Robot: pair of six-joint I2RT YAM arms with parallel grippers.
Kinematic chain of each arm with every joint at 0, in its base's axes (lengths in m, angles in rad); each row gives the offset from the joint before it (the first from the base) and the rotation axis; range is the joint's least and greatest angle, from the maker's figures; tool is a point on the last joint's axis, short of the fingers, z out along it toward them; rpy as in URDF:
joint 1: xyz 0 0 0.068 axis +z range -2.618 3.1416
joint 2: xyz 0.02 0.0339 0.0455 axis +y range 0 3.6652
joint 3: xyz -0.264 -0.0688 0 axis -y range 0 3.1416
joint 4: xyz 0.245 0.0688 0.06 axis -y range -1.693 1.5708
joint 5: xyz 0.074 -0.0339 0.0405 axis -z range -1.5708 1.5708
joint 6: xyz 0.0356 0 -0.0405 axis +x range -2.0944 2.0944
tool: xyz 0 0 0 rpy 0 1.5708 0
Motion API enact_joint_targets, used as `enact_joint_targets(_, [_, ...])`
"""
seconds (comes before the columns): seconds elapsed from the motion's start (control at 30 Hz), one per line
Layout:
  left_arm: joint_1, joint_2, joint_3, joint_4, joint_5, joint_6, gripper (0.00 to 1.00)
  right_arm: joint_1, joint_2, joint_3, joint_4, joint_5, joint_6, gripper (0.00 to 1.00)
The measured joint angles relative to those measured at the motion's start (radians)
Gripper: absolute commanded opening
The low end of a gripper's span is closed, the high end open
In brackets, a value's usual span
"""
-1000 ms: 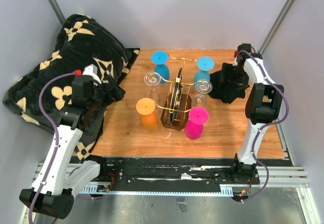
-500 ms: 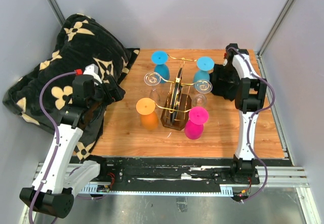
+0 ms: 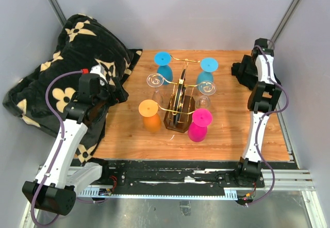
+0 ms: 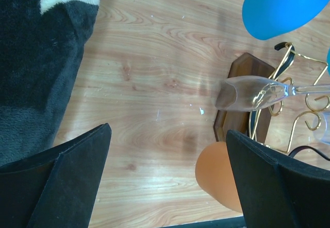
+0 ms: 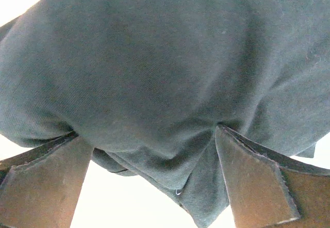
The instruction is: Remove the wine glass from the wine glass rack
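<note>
Gold wire on a dark wooden base: the wine glass rack (image 3: 175, 115) stood mid-counter (image 3: 129, 130), every glass hanging foot-up on its arms.

Item, changed: the right hand (image 5: 152, 132) had swung away from the rack's right side, where it hung beside the blue glass (image 3: 209, 65) a second before, and was now low over the far right corner. Its fingers (image 5: 252, 186) stood spread wide, a dark cloth (image 5: 165, 58) bunched across them; we saw nothing pinched.

Item, barely changed: the left hand (image 4: 168, 130) still hung by the flowered blanket (image 3: 51, 83) at the left edge. It was released, nothing between its fingers.

Item, unchanged: the clear wine glass (image 4: 252, 94) hung on the rack's left side, between a second blue glass (image 4: 286, 6) and the orange glass (image 4: 221, 176), well apart from the left hand. The pink glass (image 3: 201, 118) was likewise unmoved.

Note: we judged the right arm was busy with the dark cloth, the left arm waiting and no glass yet removed.
</note>
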Motion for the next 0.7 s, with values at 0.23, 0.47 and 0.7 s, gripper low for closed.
enact_joint_targets(0.23, [0.0,0.0,0.0,0.001,-0.015,0.005,1.0,0.05,-0.28,-0.353,0.276,0.027,-0.027,0.98])
enact_joint_targets(0.47, [0.0,-0.017,-0.007,0.01,-0.015,-0.01,1.0,0.148,-0.819,-0.55,0.458,-0.245,0.095,0.85])
enact_joint_targets(0.7, [0.0,-0.031,-0.015,0.031,-0.014,-0.038,1.0,0.097,-1.092,-0.839,0.62,-0.549,0.274,0.67])
